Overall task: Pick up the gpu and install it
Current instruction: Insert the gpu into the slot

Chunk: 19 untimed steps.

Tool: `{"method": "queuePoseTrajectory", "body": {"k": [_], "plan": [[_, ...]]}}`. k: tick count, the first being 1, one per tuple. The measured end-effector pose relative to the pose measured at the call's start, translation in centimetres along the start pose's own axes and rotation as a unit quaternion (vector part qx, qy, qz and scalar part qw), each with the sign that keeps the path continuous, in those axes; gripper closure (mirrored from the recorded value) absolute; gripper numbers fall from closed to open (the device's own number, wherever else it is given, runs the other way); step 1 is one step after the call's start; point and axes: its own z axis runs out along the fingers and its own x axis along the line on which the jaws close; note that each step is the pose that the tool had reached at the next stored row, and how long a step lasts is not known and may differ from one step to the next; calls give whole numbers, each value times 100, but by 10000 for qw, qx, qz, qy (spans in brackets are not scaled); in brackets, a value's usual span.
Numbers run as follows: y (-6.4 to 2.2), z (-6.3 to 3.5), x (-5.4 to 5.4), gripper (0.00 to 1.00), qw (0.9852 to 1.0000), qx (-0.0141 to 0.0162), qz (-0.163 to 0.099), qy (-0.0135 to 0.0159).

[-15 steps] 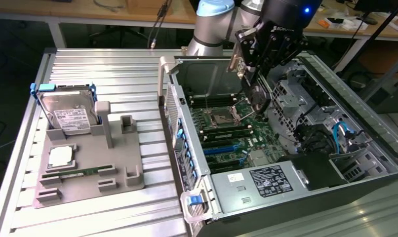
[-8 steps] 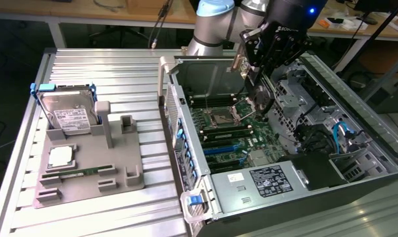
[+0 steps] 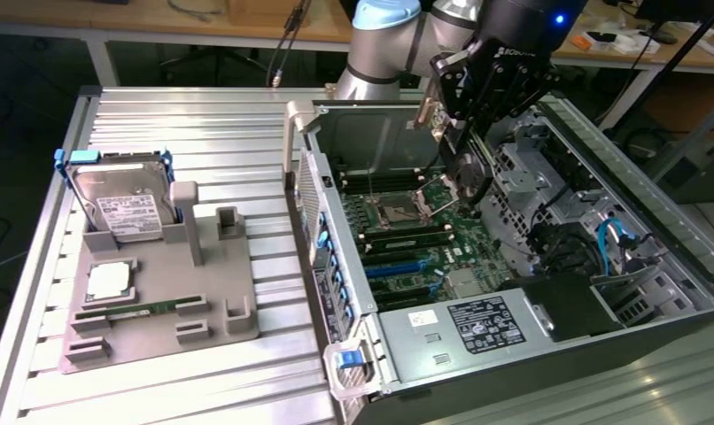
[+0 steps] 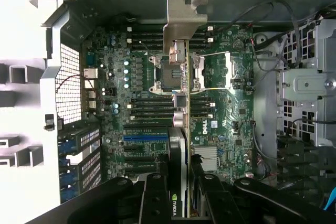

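Graphics card (image 4: 177, 150): green board edge, silver-grey end bracket, green-and-white logo beside the black fingers (image 4: 155, 198). Mainboard (image 4: 231, 124): dark green, with black and blue slots. Computer case (image 3: 369, 133): grey metal inside, black outer shell, one wall perforated in a fine grid. Hard drive (image 3: 123, 205): silver, white label, blue frame. Holder (image 3: 204, 301): plain grey. Worktop (image 3: 156, 115): silver, ribbed in parallel lines. Arm joint cap (image 3: 387, 13): light blue.
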Motion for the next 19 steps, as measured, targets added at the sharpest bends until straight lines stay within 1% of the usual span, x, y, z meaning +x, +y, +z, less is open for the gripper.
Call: {"method": "queuePoseTrajectory", "body": {"k": [6, 10, 19], "plan": [[0, 0, 0, 73, 10000, -1, -16, 0], [3, 0, 0, 73, 9999, -5, -169, 6], [17, 1, 0, 73, 9994, -9, -344, 13]]}}
